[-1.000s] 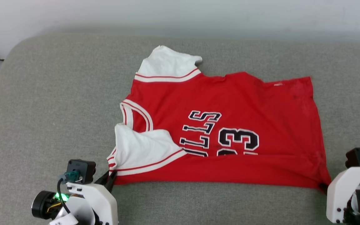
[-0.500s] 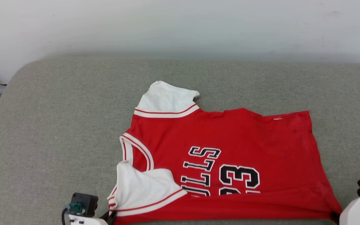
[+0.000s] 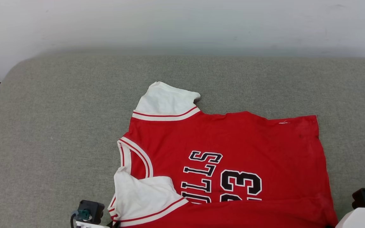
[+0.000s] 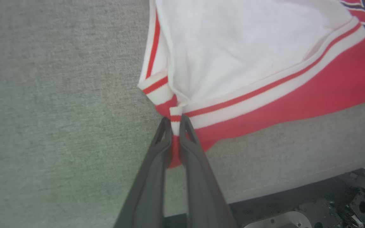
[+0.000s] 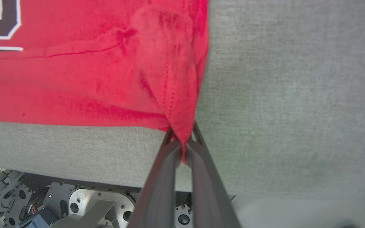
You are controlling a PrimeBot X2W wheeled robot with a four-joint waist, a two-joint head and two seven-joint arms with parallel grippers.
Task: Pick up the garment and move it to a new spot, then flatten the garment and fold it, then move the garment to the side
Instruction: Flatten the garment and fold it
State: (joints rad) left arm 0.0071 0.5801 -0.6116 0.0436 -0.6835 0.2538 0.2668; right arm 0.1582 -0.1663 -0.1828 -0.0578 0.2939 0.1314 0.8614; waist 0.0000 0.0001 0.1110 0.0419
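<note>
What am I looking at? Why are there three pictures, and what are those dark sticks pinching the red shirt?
It is a robot with two arms. The wide picture comes from a camera on its head, looking down at a grey padded surface. A red jersey T-shirt with the number 23 lies there, mostly flat. The other two pictures come from small cameras on the robot's wrists, one on each arm. The dark sticks are each arm's jaws: two long fingers that work like tweezers. The left jaws are shut on the striped corner beside a white sleeve. The right jaws are shut on the shirt's red bottom corner. So the robot is holding the shirt by two corners.
</note>
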